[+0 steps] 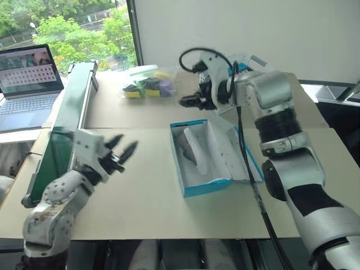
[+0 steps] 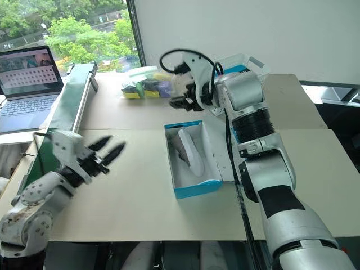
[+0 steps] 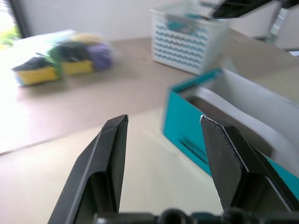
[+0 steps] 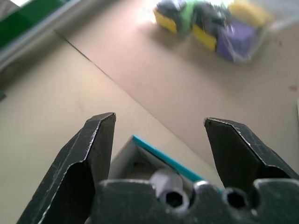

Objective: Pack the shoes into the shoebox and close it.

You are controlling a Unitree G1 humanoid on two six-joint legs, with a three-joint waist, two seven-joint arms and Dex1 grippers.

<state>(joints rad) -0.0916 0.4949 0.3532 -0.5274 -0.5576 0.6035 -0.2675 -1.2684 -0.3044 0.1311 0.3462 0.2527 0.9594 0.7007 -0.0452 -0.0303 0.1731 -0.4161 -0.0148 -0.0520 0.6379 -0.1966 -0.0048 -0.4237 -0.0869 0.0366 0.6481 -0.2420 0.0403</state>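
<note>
The light-blue shoebox [image 1: 199, 188] lies open in the middle of the table, white inside, its lid folded out on the right. A grey-brown shoe [image 1: 185, 148] lies in it, on its side, its white sole showing [image 1: 216, 152]. My right gripper [image 1: 187, 102] hovers above the table just beyond the box's far end, fingers open and empty; in the right wrist view the box corner [image 4: 161, 157] lies below the open right gripper [image 4: 159, 119]. My left gripper [image 1: 126, 142] is raised to the left of the box, open and empty, and its wrist view faces the box's blue wall [image 3: 187, 128].
A clear pack of coloured sponges [image 1: 147, 84] lies at the back of the table. A white lattice basket [image 3: 187, 39] stands behind the box. A green panel [image 1: 67, 121] and a laptop [image 1: 28, 84] are at the left. A black cable [image 1: 250, 174] hangs from my right arm across the lid.
</note>
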